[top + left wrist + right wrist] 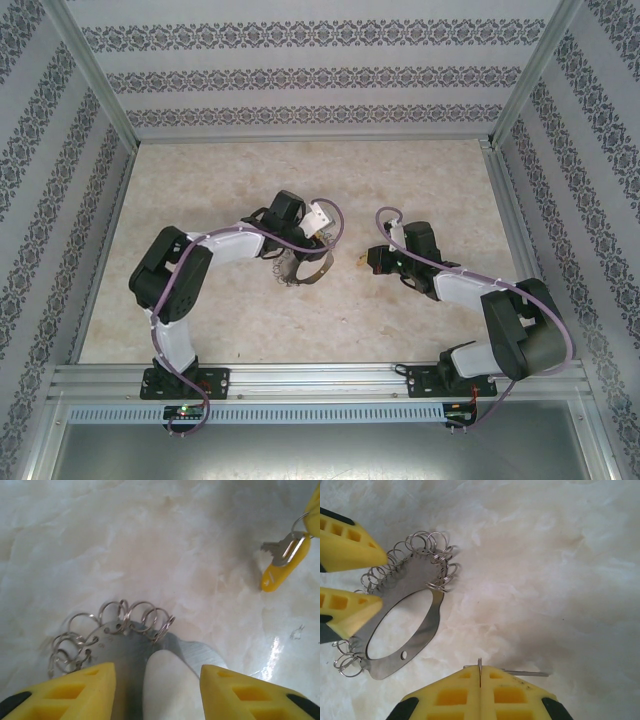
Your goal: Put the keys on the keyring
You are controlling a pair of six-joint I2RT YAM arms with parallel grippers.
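Note:
The keyring [415, 640] is a flat grey metal hoop lying on the marble table, its rim fringed with small silver wire rings [135, 615]. My left gripper [157, 690] is open, its yellow fingers [350, 612] straddling the hoop's rim [125, 650] without closing on it. In the top view the left gripper [303, 250] is over the keyring [310, 268]. My right gripper [480, 680] is shut on the key [525, 672], whose silver blade pokes out sideways. The left wrist view shows the key's yellowish head [280, 572] hanging just above the table. In the top view the right gripper [374, 261] is right of the hoop.
The marble table [250, 320] is bare around both arms. Patterned walls and an aluminium frame [300, 375] close the workspace on all sides. A hand-width gap separates the key [358, 262] from the hoop.

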